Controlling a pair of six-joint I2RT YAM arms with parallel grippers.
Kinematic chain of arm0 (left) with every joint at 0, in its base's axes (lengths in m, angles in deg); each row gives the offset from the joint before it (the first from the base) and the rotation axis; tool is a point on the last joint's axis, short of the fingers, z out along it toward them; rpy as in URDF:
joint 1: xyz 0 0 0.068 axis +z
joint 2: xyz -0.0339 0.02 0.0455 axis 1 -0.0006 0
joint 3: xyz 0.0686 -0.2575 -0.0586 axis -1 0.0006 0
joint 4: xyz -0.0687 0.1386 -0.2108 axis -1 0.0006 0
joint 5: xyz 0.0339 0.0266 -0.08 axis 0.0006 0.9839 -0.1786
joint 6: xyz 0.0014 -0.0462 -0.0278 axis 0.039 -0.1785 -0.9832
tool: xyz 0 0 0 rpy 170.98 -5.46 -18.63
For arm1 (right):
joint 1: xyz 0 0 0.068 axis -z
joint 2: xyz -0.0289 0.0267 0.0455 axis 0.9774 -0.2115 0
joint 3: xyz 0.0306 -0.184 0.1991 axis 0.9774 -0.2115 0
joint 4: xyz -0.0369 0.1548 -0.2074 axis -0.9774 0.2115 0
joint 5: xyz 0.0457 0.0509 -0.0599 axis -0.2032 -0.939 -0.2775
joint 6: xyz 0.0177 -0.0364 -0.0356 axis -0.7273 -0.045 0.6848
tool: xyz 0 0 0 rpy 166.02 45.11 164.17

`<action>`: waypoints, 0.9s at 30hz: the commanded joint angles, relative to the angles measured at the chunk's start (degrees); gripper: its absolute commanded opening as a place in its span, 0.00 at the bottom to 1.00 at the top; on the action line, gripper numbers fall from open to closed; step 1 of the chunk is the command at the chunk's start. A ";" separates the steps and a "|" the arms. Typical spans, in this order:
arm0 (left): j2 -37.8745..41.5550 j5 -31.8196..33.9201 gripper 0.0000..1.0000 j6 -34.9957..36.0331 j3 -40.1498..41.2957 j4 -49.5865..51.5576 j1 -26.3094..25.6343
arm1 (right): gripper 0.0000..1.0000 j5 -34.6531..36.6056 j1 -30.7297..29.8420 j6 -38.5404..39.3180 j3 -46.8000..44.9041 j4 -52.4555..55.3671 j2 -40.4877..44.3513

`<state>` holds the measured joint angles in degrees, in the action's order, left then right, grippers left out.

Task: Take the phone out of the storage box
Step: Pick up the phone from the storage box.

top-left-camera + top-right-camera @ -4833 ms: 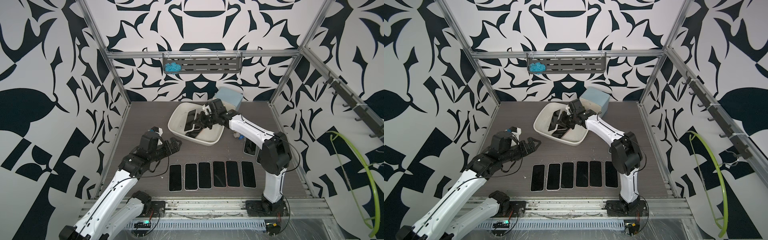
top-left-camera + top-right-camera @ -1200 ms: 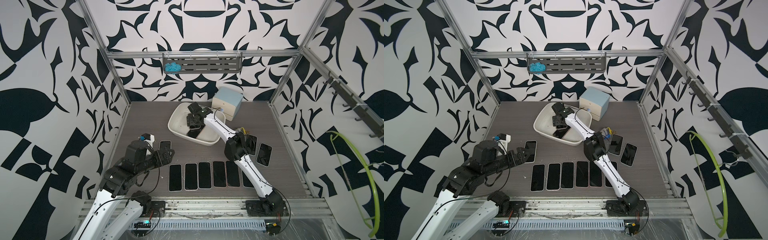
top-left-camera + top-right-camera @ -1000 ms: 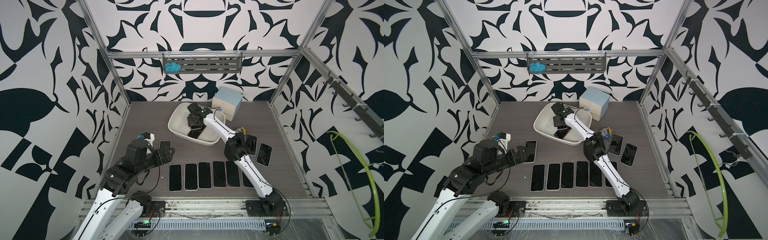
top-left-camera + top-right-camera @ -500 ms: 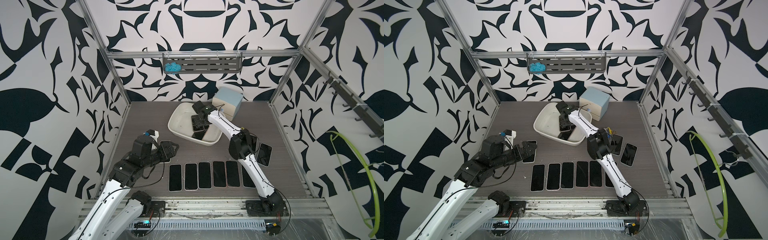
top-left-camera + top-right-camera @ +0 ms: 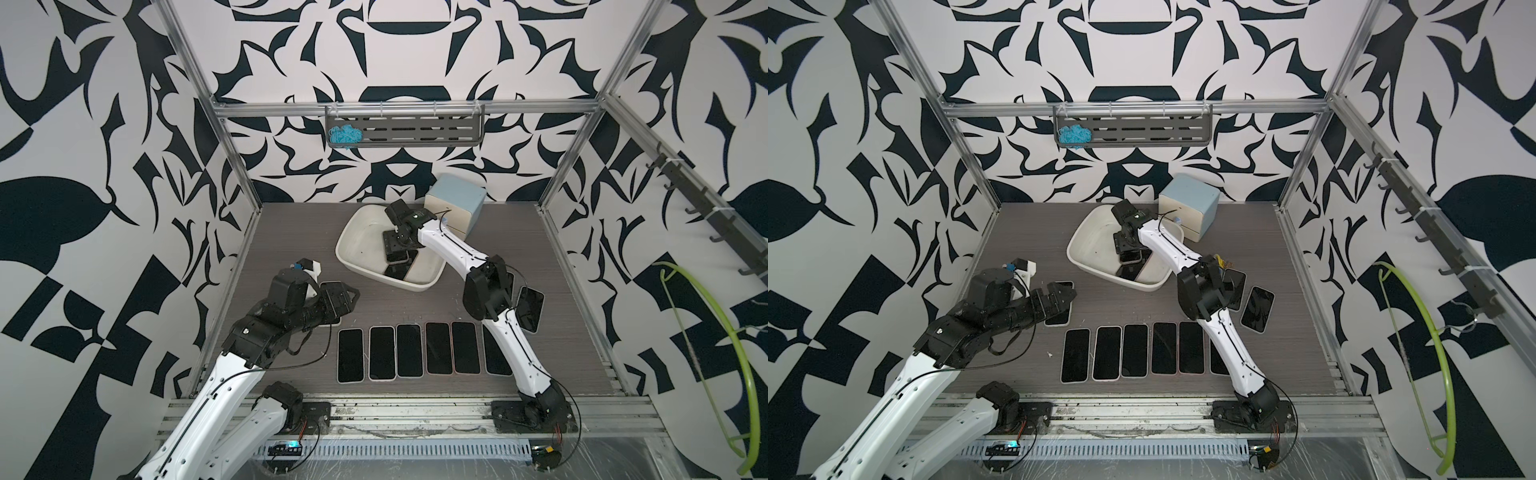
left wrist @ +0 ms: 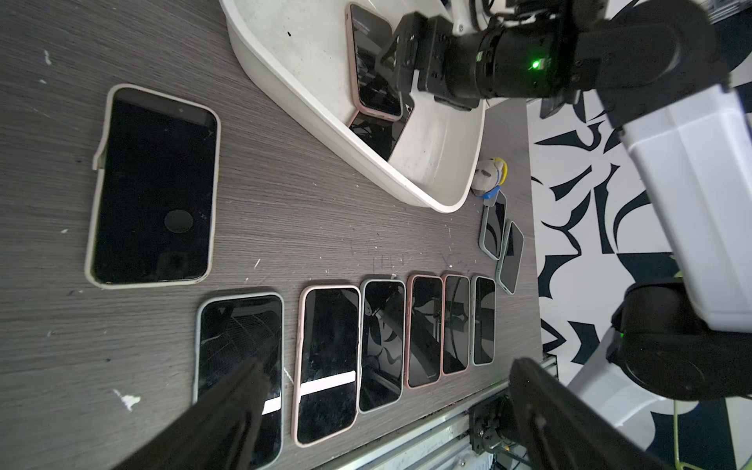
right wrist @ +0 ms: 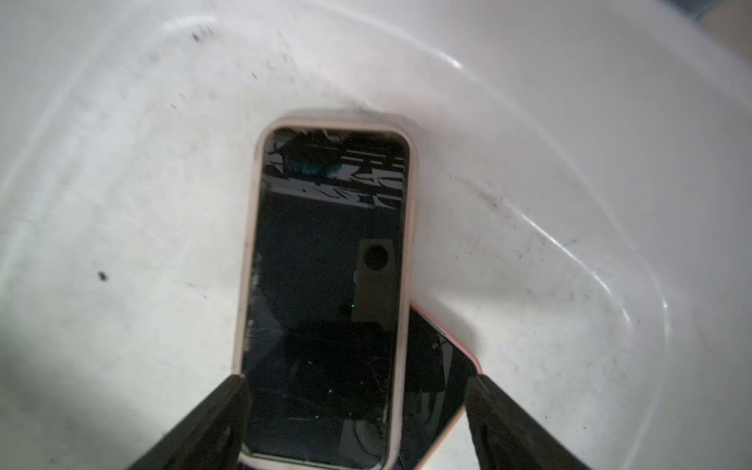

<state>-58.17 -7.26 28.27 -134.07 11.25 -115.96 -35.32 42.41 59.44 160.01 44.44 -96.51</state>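
While two phones (image 7: 325,264) are left in box (image 5: 357,253), nine are laid on table (image 5: 286,249). Top one straddled by right gripper (image 7: 358,384), jaws apart; left gripper (image 5: 343,297) jaws apart, empty.

- Both top views: you get bright, even overhead light, sharp throughout, with only soft shadows under the arms on the grey wood-grain tabletop (image 5: 291,249).
- Left wrist view: a white glare bar crosses the pink-cased, black-screened phone in the row (image 6: 325,346); the black fingers (image 6: 228,415) nearest the lens are blurred.
- Right wrist view: the shallow off-white plastic storage box (image 7: 569,162) looks washed out and smeared; the cream-cased phone (image 7: 325,264) mirrors the patterned wall in its screen.
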 commanded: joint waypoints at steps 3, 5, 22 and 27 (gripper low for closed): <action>-3.41 -2.01 1.00 4.89 -4.95 2.57 -0.02 | 0.91 -1.94 -0.31 -1.28 9.26 -1.18 -4.99; -4.56 -2.41 1.00 5.70 -5.97 2.91 -0.02 | 0.91 -1.86 -0.24 -1.62 11.98 -0.92 -7.20; -6.31 -3.45 1.00 5.51 -3.60 -0.27 0.07 | 0.92 4.95 0.22 2.72 14.80 5.32 -13.44; -6.35 -3.18 1.00 4.30 -2.90 -1.26 0.07 | 0.92 8.30 0.39 3.63 14.22 6.60 -12.71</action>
<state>-64.53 -9.77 33.08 -137.85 11.38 -115.96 -30.03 42.19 61.84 174.24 46.48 -109.27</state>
